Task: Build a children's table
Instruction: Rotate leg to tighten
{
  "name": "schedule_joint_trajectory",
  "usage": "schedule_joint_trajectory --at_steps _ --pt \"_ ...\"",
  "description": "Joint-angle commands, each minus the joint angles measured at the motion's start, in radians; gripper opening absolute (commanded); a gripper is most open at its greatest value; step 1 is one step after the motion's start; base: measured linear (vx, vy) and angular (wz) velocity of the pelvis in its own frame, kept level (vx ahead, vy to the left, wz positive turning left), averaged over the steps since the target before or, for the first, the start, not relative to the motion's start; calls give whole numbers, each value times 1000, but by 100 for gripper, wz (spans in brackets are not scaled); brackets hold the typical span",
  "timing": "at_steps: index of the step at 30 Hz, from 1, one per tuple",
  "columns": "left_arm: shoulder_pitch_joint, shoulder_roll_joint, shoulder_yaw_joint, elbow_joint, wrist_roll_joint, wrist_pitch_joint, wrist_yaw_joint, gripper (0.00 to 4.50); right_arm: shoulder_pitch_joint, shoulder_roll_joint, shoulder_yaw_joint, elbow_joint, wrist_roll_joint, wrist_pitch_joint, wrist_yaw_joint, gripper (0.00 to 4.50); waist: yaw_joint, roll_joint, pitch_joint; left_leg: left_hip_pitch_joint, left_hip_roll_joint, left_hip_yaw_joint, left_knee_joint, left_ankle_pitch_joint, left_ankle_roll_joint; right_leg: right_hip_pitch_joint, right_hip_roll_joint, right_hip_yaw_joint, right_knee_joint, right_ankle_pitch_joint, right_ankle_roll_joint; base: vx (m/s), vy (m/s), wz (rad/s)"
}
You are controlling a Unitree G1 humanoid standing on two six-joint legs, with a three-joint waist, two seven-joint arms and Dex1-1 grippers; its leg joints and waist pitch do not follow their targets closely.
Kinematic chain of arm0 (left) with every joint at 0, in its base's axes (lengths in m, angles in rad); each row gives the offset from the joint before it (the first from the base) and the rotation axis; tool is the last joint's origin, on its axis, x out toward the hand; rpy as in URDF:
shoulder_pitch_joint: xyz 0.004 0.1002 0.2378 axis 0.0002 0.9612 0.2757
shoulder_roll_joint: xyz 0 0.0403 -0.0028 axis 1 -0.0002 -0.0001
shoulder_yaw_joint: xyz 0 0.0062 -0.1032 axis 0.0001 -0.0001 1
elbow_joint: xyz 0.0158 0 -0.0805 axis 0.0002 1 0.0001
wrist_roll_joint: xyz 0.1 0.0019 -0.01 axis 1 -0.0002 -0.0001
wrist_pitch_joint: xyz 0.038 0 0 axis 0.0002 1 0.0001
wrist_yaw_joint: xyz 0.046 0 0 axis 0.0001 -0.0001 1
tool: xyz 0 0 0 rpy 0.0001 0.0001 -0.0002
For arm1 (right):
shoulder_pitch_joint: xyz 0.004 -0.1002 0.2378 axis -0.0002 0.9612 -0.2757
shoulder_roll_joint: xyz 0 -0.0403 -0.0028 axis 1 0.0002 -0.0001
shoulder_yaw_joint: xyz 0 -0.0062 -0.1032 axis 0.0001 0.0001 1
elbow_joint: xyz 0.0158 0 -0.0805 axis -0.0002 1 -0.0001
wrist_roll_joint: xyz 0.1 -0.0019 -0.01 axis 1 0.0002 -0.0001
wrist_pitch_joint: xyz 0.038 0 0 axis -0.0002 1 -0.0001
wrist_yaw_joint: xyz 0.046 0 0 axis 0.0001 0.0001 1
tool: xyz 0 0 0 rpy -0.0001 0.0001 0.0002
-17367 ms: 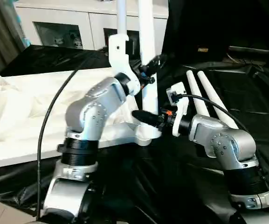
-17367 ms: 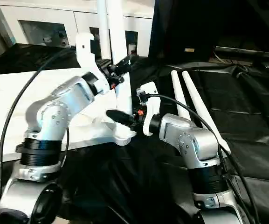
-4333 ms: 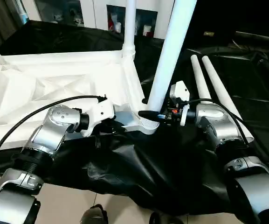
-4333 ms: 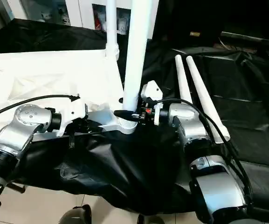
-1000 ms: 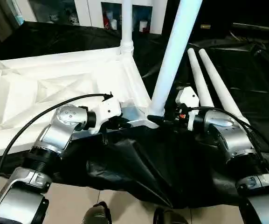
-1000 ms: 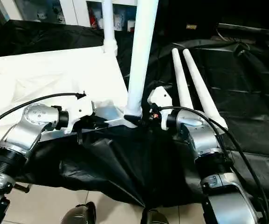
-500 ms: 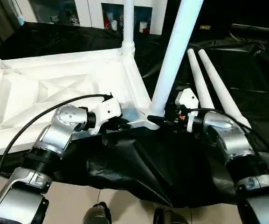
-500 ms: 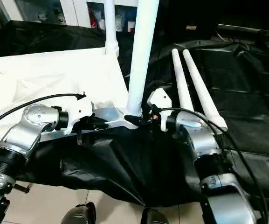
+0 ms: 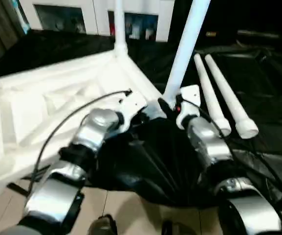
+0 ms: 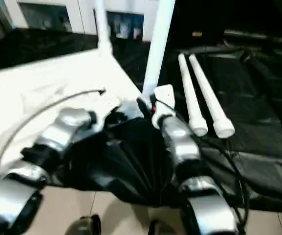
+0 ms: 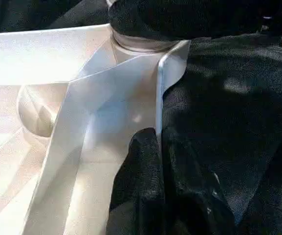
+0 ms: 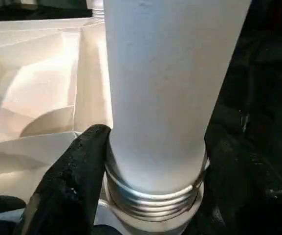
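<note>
The children's table top (image 9: 43, 103) lies upside down, ribbed underside up, on a black cloth. One white leg (image 9: 116, 24) stands in its far corner. Another leg (image 9: 184, 49) stands in the near corner socket, with its threaded base (image 12: 153, 196) showing just above the socket. My right gripper (image 9: 166, 105) has its black fingers (image 12: 77, 166) on either side of that base, pressed against it. My left gripper (image 11: 158, 142) is shut on the thin rim of the table top beside the same corner.
Two loose white legs (image 9: 209, 93) (image 9: 231, 103) lie side by side on the black cloth (image 9: 150, 156) to the right. A white cabinet with glass doors (image 9: 72, 14) stands behind. The cloth hangs over the edge above a tiled floor (image 9: 121, 210).
The head views have swung and tilted, so the whole scene has shifted. Both grippers stay at the same corner of the table top.
</note>
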Motion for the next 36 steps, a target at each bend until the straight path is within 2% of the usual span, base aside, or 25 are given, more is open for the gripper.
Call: schedule_joint_trajectory --at_steps 1,2,4,6,9,10,13,15,16,18,19,20,22,23,25,27,28,30,32,36 --pt "-15 -47 20 15 -26 -52 66 0 28 64 33 65 25 16 78 342 -6 -4 -66 38 21 -27 -78 -455 -11 23 -49 22 -97 -513 -101 0 0 0" --pt "-14 -45 20 14 -26 -55 62 0 27 61 32 64 27 12 85 344 -6 -5 -68 39 22 -28 -80 -452 -8 28 -49 21 -96 -486 -108 0 0 0" --pt "-10 -33 15 10 -26 -74 39 0 20 45 31 64 25 -2 99 363 -7 -8 -68 32 22 -29 -84 -436 -2 31 -48 22 -91 -453 -118 0 0 0" --pt "9 -3 10 -14 -32 -95 -10 0 27 4 42 29 31 -1 179 363 -4 -9 -72 35 21 -26 -80 -428 10 31 -51 26 -90 -436 -128 0 0 0" --pt "39 38 5 -46 -40 -125 -81 0 50 -63 70 -43 33 8 308 363 1 -11 -74 29 22 -23 -77 -377 31 38 -52 29 -85 -382 -143 0 0 0" --pt "48 48 4 -54 -44 -129 -101 0 58 -82 80 -66 33 13 347 363 3 -13 -77 27 25 -21 -75 -345 47 41 -51 29 -80 -351 -156 0 0 0" --pt "75 78 1 -83 -60 -157 -179 0 82 -143 109 -125 36 16 477 363 4 -15 -80 27 24 -18 -70 -337 51 42 -53 29 -81 -377 -164 0 0 0" --pt "86 91 -2 -97 -65 -164 -208 0 91 -169 122 -146 38 17 526 363 6 -13 -82 26 26 -17 -68 -302 56 44 -52 30 -75 -332 -178 0 0 0" --pt "105 115 -10 -122 -71 -168 -250 0 101 -209 136 -175 43 24 600 363 9 -13 -85 30 28 -14 -65 -283 59 43 -50 29 -71 -299 -191 0 0 0" --pt "123 136 -19 -149 -79 -182 -292 0 106 -240 146 -195 47 30 657 363 9 -14 -87 20 28 -14 -61 -253 71 51 -50 27 -62 -261 -206 27 -9 0" --pt "139 149 -22 -175 -90 -181 -328 0 109 -258 150 -209 51 38 695 363 9 -12 -91 23 29 -11 -58 -228 76 50 -47 27 -57 -222 -218 54 -18 0" --pt "148 158 -25 -192 -95 -184 -346 0 108 -267 152 -212 53 42 714 363 8 -9 -92 23 29 -8 -54 -206 81 48 -44 27 -51 -177 -238 53 -14 0" --pt "166 173 -27 -225 -105 -183 -377 0 107 -279 154 -217 57 51 737 363 10 -13 -97 19 29 -7 -49 -165 90 55 -42 26 -37 -97 -262 0 0 0" --pt "172 177 -27 -234 -109 -182 -385 0 107 -281 152 -218 58 53 741 363 9 -11 -96 18 28 -6 -45 -153 97 52 -40 27 -32 -63 -273 0 0 0" --pt "181 185 -26 -250 -115 -179 -398 0 105 -285 149 -219 62 57 752 363 11 -12 -103 22 28 -3 -39 -133 109 54 -39 26 -24 -15 -291 0 0 0" --pt "186 188 -25 -257 -116 -179 -402 0 105 -287 149 -221 67 57 760 363 16 -13 -108 18 26 -2 -33 -98 127 55 -37 26 -15 45 -300 0 0 0" --pt "193 193 -23 -269 -118 -177 -408 0 106 -289 149 -225 75 58 775 363 19 -15 -105 16 26 -1 -32 -97 135 53 -36 25 -15 48 -300 0 0 0" --pt "201 198 -21 -282 -122 -173 -416 0 107 -290 147 -227 80 60 793 363 19 -14 -100 18 28 -1 -34 -145 123 49 -39 25 -23 -32 -288 0 0 0" --pt "207 201 -21 -290 -124 -171 -420 0 106 -290 144 -227 81 61 801 349 18 -16 -95 18 29 -4 -39 -203 93 48 -43 28 -33 -143 -261 0 0 0" --pt "214 206 -17 -296 -122 -167 -425 0 105 -284 141 -220 86 61 811 319 16 -18 -92 21 29 -7 -43 -242 59 43 -45 30 -41 -237 -228 0 0 0"
